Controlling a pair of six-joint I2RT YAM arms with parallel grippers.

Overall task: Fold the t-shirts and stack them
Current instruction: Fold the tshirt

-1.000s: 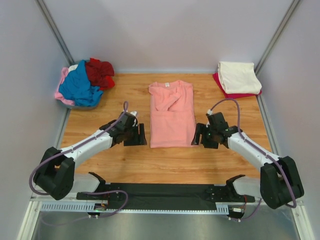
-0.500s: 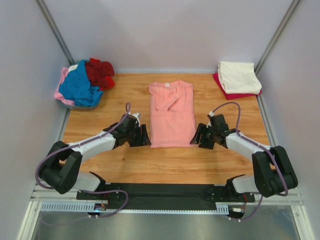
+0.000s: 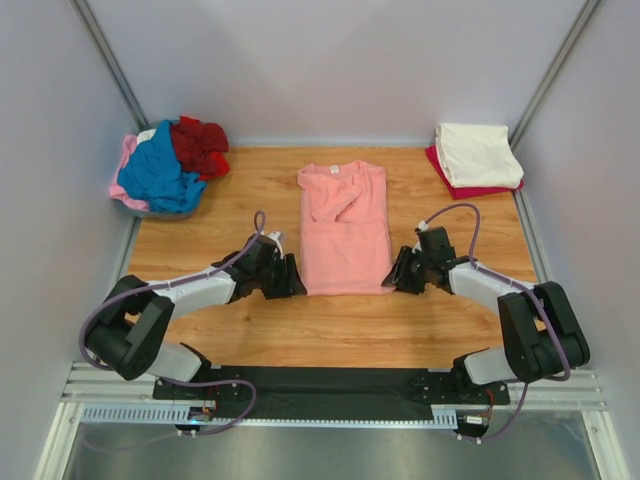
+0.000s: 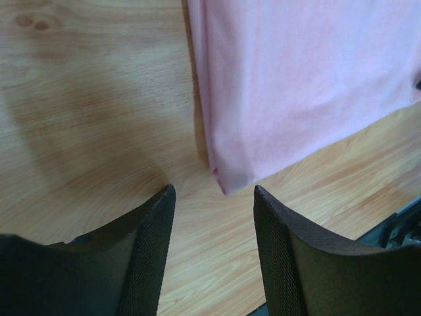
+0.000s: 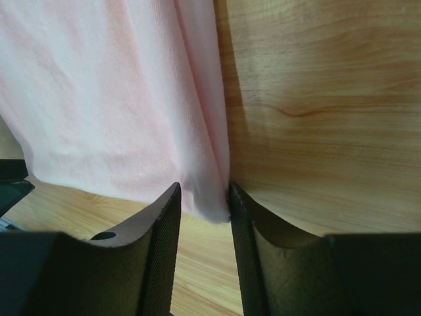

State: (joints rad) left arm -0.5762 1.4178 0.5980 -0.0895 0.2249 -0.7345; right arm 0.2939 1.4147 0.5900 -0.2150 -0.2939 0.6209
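Note:
A salmon-pink t-shirt (image 3: 345,235) lies folded into a long strip in the middle of the wooden table (image 3: 330,330). My left gripper (image 3: 290,277) sits low at its near left corner, open. In the left wrist view that corner of the t-shirt (image 4: 227,181) lies just ahead of the left gripper (image 4: 214,191), untouched. My right gripper (image 3: 397,272) is at the near right corner. In the right wrist view the t-shirt's (image 5: 112,85) corner sits between the narrowed fingers of the right gripper (image 5: 204,187), brushing the right finger (image 5: 247,217), with a gap still showing.
A loose heap of t-shirts sits at the back left: blue (image 3: 155,172), dark red (image 3: 200,145), pale pink (image 3: 122,175). At the back right a folded cream t-shirt (image 3: 478,152) rests on a folded red one (image 3: 445,182). Grey walls close in both sides.
Both grippers have moved inward to the pink t-shirt's near corners. The right gripper's fingers have narrowed a lot around the right corner; the left has narrowed slightly.

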